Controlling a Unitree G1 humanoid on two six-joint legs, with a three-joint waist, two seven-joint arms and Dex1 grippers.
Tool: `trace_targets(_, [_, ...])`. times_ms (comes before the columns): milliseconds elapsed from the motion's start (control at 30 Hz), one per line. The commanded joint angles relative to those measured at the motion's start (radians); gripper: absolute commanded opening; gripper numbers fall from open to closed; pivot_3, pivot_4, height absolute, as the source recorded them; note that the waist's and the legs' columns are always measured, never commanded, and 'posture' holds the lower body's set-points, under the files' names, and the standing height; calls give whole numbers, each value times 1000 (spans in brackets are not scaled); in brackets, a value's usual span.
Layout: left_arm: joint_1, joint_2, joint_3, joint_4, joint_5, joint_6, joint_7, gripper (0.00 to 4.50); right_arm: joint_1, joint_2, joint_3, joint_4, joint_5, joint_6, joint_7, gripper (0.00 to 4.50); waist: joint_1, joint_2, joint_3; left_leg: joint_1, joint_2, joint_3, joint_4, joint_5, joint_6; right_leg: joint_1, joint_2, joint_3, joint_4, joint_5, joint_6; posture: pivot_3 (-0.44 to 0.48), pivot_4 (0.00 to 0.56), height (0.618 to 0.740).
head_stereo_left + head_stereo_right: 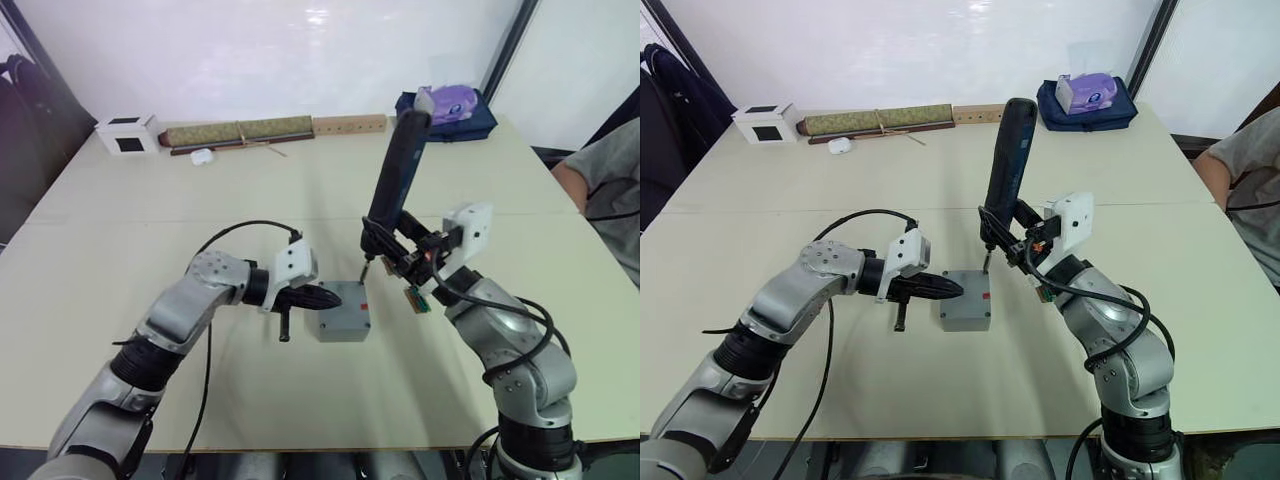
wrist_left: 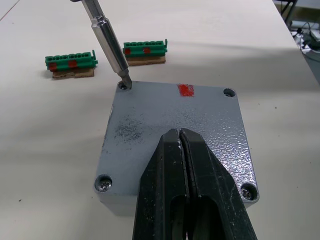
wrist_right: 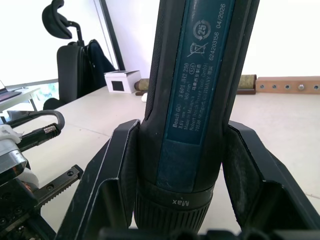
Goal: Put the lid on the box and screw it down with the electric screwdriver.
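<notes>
The grey lid point(image 2: 150, 120) sits on the grey box point(image 1: 342, 326), which has a red mark point(image 2: 185, 89) at its right edge. My left gripper point(image 2: 180, 137) is shut, its tips pressing on the lid's top from the left point(image 1: 325, 298). My right gripper point(image 1: 385, 237) is shut on the electric screwdriver point(image 1: 395, 165), holding it nearly upright with a slight tilt. Its metal bit point(image 2: 107, 42) stands in the lid's corner screw hole point(image 2: 123, 85). Screws show in the three other corners.
Two green strips point(image 2: 70, 61) point(image 2: 145, 48) lie to the right of the box. At the table's far edge stand a white cube point(image 1: 127, 133), a rolled mat point(image 1: 240, 131), a wooden bar point(image 1: 350, 125) and a tissue box point(image 1: 445, 103). A person point(image 1: 605, 190) sits at the right.
</notes>
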Motion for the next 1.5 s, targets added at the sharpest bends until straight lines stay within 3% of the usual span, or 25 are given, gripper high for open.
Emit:
trace_targets(33, [10,11,-10,0,9,19,-4,0,4,5,16,18,-39,-47,-13,1849,0,0,0,0,0,0,0,0,0,0,0,0,0,0,0,0,150,740])
trace_targets(333, [16,4,-16,12,12,13,-6,0,36,20,21,46,-55,-106,-35,1849,2,-1,-1,3,0,0,0,0,0,4,0,0,-1,0,0,0,150,740])
trace_targets(467, [26,4,-21,5,12,22,-3,0,92,-49,96,28,-109,-119,25,1849,2,-2,-1,6,0,0,0,0,0,6,0,0,-1,0,0,0,150,740])
trace_targets(900, [50,12,-38,37,46,-17,-13,0,152,-82,189,135,-195,-132,49,1849,1,-15,-24,18,2,-1,-5,-1,2,20,2,-2,-8,-2,-2,0,150,740])
trace_targets(1100, [60,20,-46,57,61,-48,-16,0,164,-72,170,148,-171,-134,60,1849,1,-23,-35,33,3,-1,-14,-2,2,33,1,-2,-16,-4,-6,0,150,740])
trace_targets(1500, [68,14,-53,55,70,-54,-14,0,168,-66,163,147,-152,-135,71,1849,2,-23,-43,34,5,-2,-18,-2,2,34,0,-2,-18,-5,-8,0,150,740])
